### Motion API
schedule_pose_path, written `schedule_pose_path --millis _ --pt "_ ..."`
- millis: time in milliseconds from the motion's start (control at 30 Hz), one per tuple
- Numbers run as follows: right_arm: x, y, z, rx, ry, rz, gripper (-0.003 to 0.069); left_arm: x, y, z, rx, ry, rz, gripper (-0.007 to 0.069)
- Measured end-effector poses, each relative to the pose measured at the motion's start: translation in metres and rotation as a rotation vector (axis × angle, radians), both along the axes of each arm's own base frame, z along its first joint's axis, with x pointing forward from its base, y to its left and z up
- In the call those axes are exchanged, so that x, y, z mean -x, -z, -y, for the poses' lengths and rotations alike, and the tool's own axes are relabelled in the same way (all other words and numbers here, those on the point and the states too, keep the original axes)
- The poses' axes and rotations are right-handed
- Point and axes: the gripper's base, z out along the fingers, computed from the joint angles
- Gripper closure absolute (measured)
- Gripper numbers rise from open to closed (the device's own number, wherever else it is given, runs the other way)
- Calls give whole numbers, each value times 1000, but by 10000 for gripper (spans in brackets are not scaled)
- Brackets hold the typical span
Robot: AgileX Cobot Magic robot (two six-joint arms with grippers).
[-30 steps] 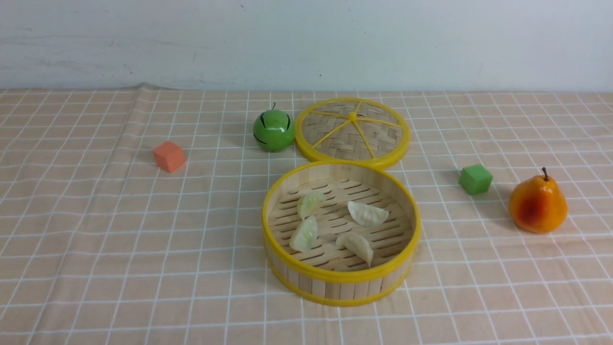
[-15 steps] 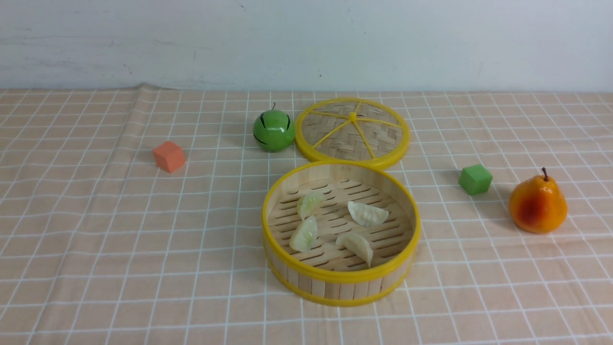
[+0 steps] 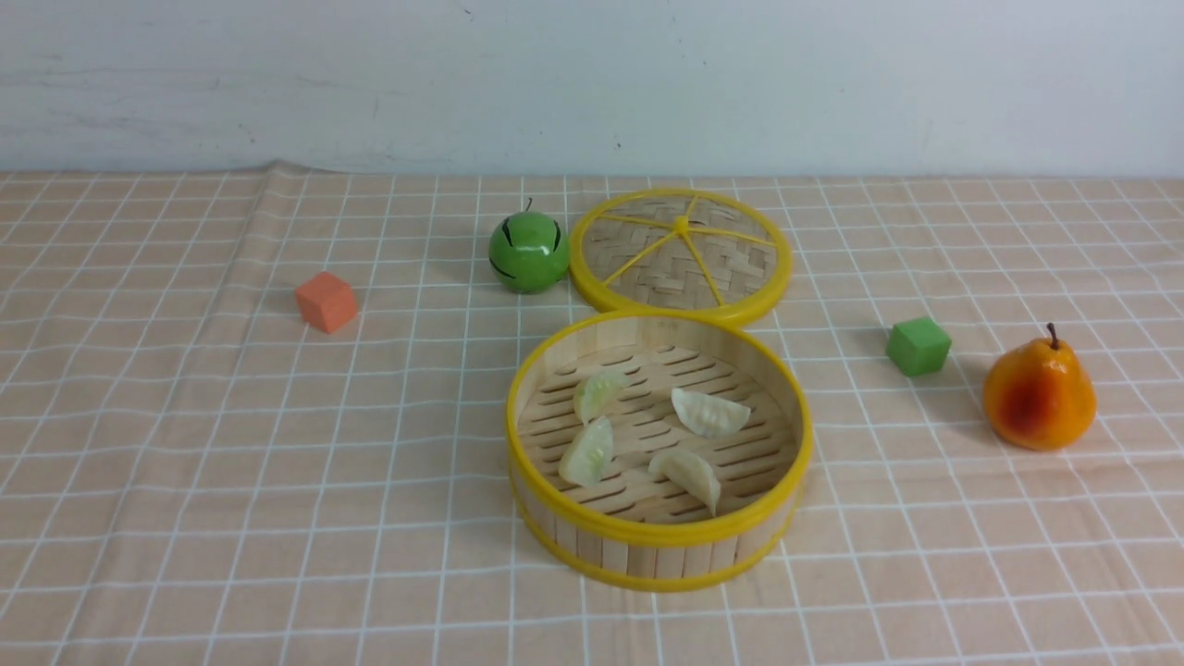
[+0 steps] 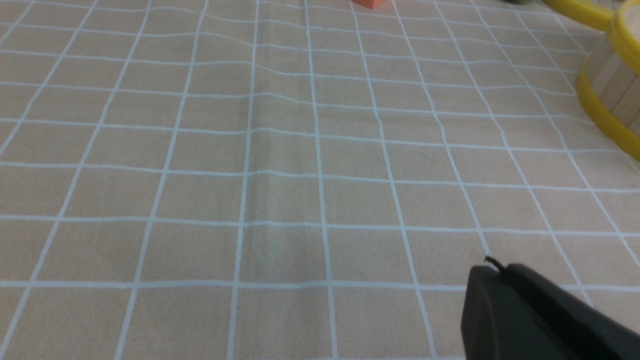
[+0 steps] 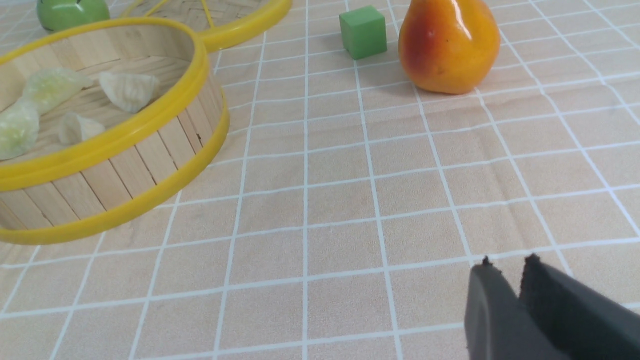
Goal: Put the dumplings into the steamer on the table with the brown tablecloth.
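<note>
I see 4 small pleated crescent dumplings (image 3: 647, 435) lying in the round yellow-rimmed bamboo steamer (image 3: 659, 536); light, slippery, best pinched across the belly. Left fingers (image 4: 492, 272) closed, empty; right fingers (image 5: 487, 280) slightly parted, empty.

Dumplings (image 3: 708, 413) in steamer (image 3: 659, 535), lid (image 3: 681, 252) just behind

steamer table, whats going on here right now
Nothing is being handled. All four dumplings already lie in the steamer, its lid flat on the tablecloth behind it. The left end effector is shut and empty over bare cloth; the right end effector shows a small gap, holding nothing, near the pear and green cube.
</note>
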Motion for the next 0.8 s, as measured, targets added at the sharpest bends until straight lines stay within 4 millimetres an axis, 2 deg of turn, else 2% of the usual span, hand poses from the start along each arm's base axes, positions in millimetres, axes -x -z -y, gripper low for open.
schedule_pose_path --millis 800 --pt "0 0 0 0 0 -1 538 0 0 0 0 0 2 638"
